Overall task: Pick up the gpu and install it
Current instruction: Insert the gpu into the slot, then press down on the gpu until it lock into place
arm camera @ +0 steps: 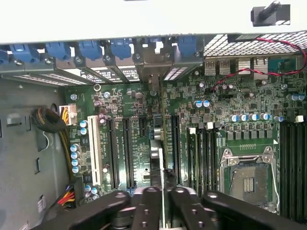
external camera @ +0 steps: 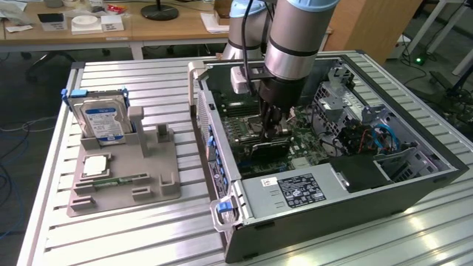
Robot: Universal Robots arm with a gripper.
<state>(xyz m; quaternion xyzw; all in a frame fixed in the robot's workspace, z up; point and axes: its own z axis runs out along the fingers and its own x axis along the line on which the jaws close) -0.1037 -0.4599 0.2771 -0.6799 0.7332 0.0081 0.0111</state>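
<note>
The gpu point(external camera: 271, 148), a dark card, stands on edge over the green motherboard point(external camera: 244, 130) inside the open computer case point(external camera: 414, 185). My gripper point(external camera: 271, 132) reaches straight down into the case and sits right on top of it. In the wrist view the gpu point(arm camera: 156, 154) shows edge-on as a thin strip running over the expansion slots. My gripper point(arm camera: 164, 203) has its black fingers point(arm camera: 149, 208) close on either side of that strip, and it is still closing on the card.
A grey parts holder point(external camera: 148, 183) on the exterior view's left carries a silver hard drive point(external camera: 102, 122), a square chip point(external camera: 96, 165) and a memory stick point(external camera: 111, 182). A power supply point(external camera: 296, 191) fills the case's near end. The CPU socket point(arm camera: 247, 177) lies beside the slots.
</note>
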